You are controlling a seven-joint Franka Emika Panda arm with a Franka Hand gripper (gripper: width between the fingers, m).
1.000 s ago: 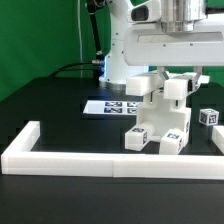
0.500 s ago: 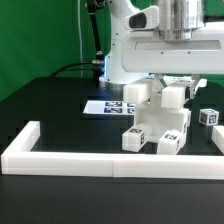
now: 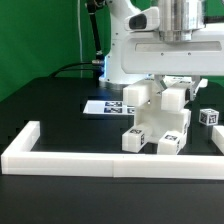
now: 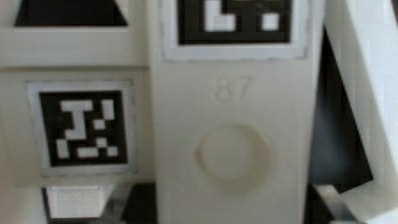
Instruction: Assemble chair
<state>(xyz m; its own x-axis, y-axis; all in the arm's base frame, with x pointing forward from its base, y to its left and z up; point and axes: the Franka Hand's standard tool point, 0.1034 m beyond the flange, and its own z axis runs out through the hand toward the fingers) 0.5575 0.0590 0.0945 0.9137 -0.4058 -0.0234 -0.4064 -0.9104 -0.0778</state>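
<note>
Assembly in progress: my gripper [image 3: 176,84] is pinched narrow on a white chair part [image 3: 173,98], a finger on either side so the piece hangs upright and square over the joint it is meant for. From my wrist the part fills the view, its black-and-white tag [image 4: 82,130] facing flat on, which I judge to mean the hold is straight rather than skewed. The part meets the upper side of the half-built chair [image 3: 150,128], which stands just inside the long white border wall [image 3: 60,158]. The wall apparently serves as a stop, so the blocks cannot slide while I press. Whether the part is fully seated I cannot tell. A loose tagged block [image 3: 208,117] also waits inside the wall, toward the exterior view's right, apart from the chair and likely kept for a later step. The marker board [image 3: 108,106] lies flat farther back from the wall on the black table [image 3: 50,110].
</note>
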